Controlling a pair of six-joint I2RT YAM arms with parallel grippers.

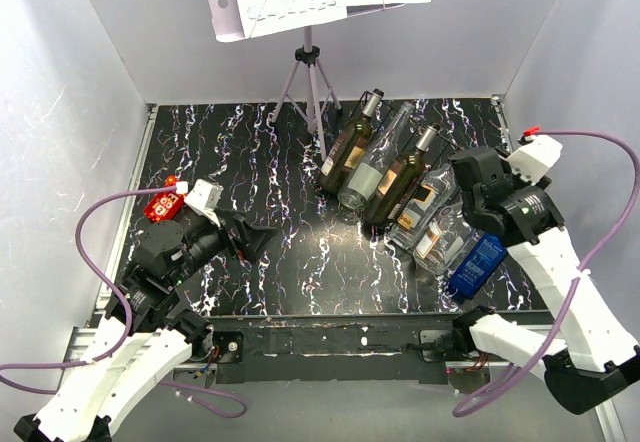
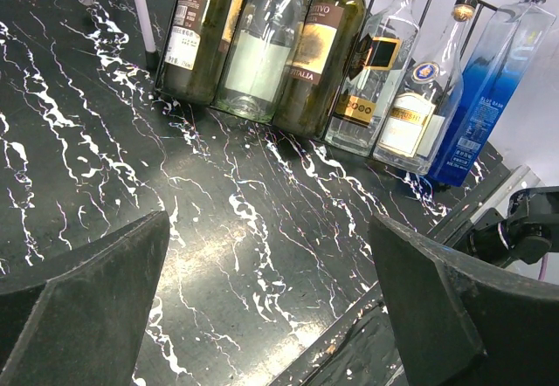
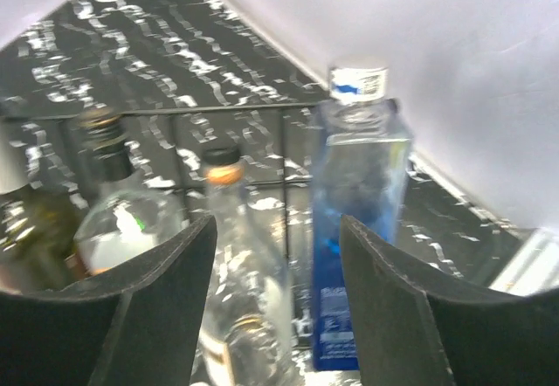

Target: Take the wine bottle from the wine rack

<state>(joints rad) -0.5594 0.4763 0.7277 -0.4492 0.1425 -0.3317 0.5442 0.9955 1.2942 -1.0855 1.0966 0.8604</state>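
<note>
The black wire wine rack [image 3: 175,110] lies on the marbled black table at the right. It holds several bottles side by side: a dark bottle [image 1: 349,144], a clear one with a white label [image 1: 372,162], a dark green wine bottle [image 1: 403,177], two clear ones, and a blue bottle [image 1: 478,262]. My right gripper [image 1: 468,184] hovers open over the necks; in its wrist view the gripper [image 3: 275,229] frames a clear bottle [image 3: 229,229] and the blue bottle [image 3: 358,194], touching neither. My left gripper [image 1: 250,234] is open and empty, high over bare table, left of the rack [image 2: 271,290].
A grey tripod music stand [image 1: 308,72] with sheet music stands behind the rack's left end. A small red object [image 1: 163,205] lies at the table's left edge. White walls close in the left, back and right sides.
</note>
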